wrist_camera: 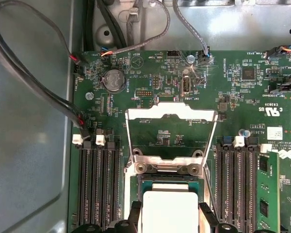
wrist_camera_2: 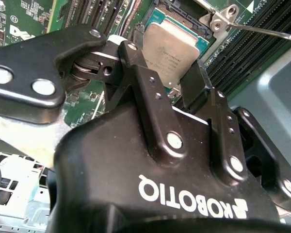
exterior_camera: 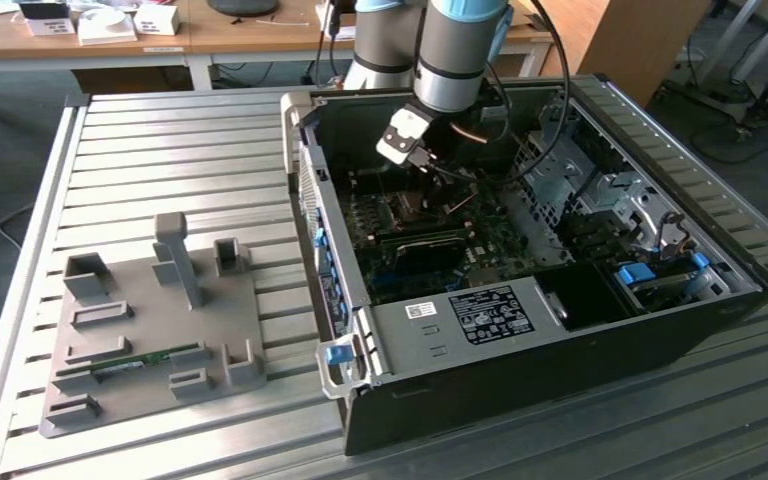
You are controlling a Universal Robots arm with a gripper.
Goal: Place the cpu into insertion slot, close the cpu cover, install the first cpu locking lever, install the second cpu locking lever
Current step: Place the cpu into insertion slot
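The black body of the claw [wrist_camera_2: 165,68] lies closest to the lens in the second wrist view. Its two fingers [wrist_camera_2: 150,97] stand partly open, spaced to the width of the cpu [wrist_camera_2: 172,43], and bear on two opposite edges of the chip. The claw holds the cpu flat, with the grey metal top facing up, directly over the insertion slot [wrist_camera: 167,180]. Whether the chip already rests in the slot cannot be determined.

The cpu cover [wrist_camera: 172,114] is swung open and folded back from the slot on its hinge. The green motherboard [wrist_camera: 136,68] shows through its square window. Rows of long black memory slots [wrist_camera: 99,184] flank the insertion slot on both sides. A green memory module [wrist_camera: 266,194] sits among the rows on one side. A round coin battery [wrist_camera: 114,80] sits on the board beyond the cover.

In the exterior view the arm [exterior_camera: 458,60] reaches down into an open computer case [exterior_camera: 518,390] lying on its side. The case rests on a bench [exterior_camera: 157,160] of ribbed metal slats. On the exterior view's left, well apart from the case, a grey fixture plate [exterior_camera: 131,340] with upright holders lies on the bench. Wooden desks [exterior_camera: 224,35] carrying small white boxes stand behind the bench, over a grey floor [exterior_camera: 4,130].
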